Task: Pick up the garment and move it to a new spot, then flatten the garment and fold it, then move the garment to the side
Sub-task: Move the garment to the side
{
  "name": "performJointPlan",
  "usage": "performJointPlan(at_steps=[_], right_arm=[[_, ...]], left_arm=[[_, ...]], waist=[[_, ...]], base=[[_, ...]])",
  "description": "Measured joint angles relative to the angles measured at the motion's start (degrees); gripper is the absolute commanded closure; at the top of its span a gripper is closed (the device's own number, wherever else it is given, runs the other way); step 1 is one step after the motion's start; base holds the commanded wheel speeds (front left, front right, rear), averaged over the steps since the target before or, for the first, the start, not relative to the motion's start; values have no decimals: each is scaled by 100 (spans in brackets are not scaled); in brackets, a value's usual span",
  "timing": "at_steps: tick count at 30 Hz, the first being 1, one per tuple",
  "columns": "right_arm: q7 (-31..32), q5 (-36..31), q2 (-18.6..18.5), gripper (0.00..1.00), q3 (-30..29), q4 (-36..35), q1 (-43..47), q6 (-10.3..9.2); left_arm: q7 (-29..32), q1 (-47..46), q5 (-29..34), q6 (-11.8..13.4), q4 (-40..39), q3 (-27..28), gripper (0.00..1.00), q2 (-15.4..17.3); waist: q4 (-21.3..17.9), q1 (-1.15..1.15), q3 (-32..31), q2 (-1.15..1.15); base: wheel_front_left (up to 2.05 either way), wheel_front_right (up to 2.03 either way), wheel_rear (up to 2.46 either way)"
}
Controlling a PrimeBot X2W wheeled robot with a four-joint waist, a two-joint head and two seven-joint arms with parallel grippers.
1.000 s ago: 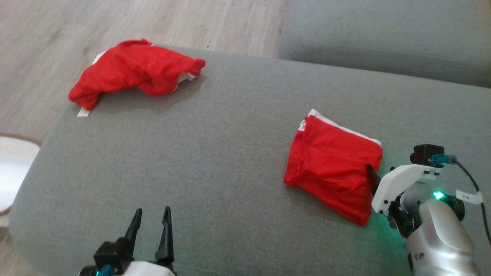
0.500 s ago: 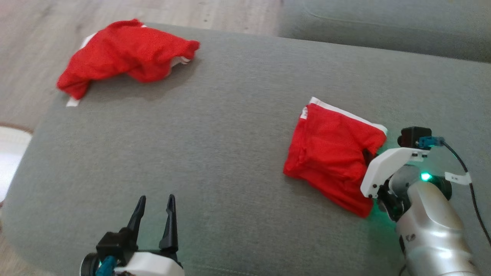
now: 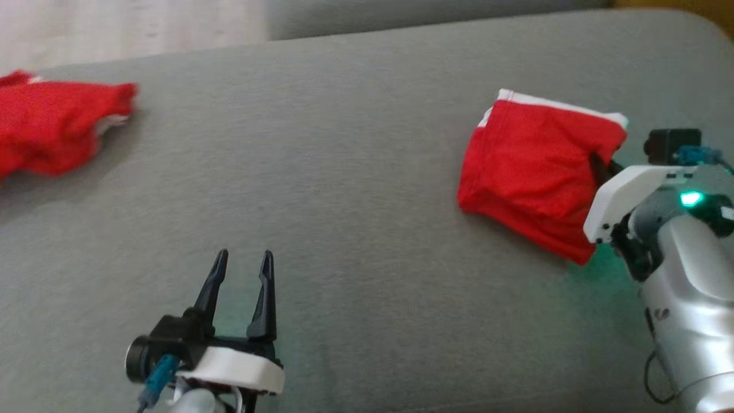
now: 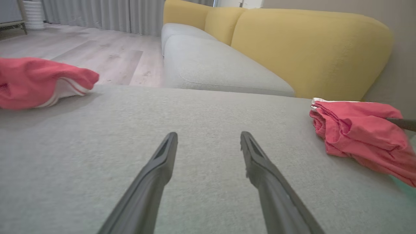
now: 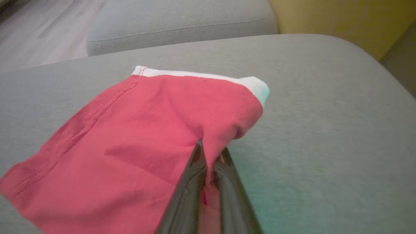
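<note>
r tool (image 5: 211, 148) clenched on folded red garment (image 5: 139, 130) on grey sofa (image 3: 344, 143); l tool (image 4: 208, 135) released, empty.

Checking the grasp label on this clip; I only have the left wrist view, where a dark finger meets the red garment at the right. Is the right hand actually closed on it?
Observer: Yes. The right wrist view shows the right hand shut, its fingers pinching a ridge of the red garment.
Operator: Where on it?
Observer: On the side edge, a little below the corner of its white band.
Operator: And the teal tint on the cushion there?
Observer: In the head view a green light glows on the right arm, just beside that spot.
</note>
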Motion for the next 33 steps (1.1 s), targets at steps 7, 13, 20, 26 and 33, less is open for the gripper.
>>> performJointPlan(at_steps=[7, 13, 20, 26, 33], right_arm=[[-1, 56, -120, 100, -12, -181, -115, 0], [-52, 64, -216, 100, -168, -207, -186, 0], [-58, -438, -769, 100, -67, -40, -712, 0], [-57, -798, -1329, 100, -385, 344, -1293, 0], [-155, -1232, -1848, 100, -642, 840, -1753, 0]], left_arm=[[74, -232, 57, -9, -47, -74, 0, 4], [158, -401, 100, -31, -87, -103, 0, 12], [212, -445, 156, -1, -155, -111, 0, 85], [303, -521, 200, 79, -342, -107, 0, 191], [363, -517, 250, 152, -566, -100, 0, 315]], waist=[[-736, 0, 242, 0], [-1007, 1, 561, 0], [-672, 0, 726, 0], [-192, 0, 900, 0], [298, 0, 1162, 0]], base=[[0, 0, 0], [0, 0, 0], [0, 0, 0], [0, 0, 0], [0, 0, 0]])
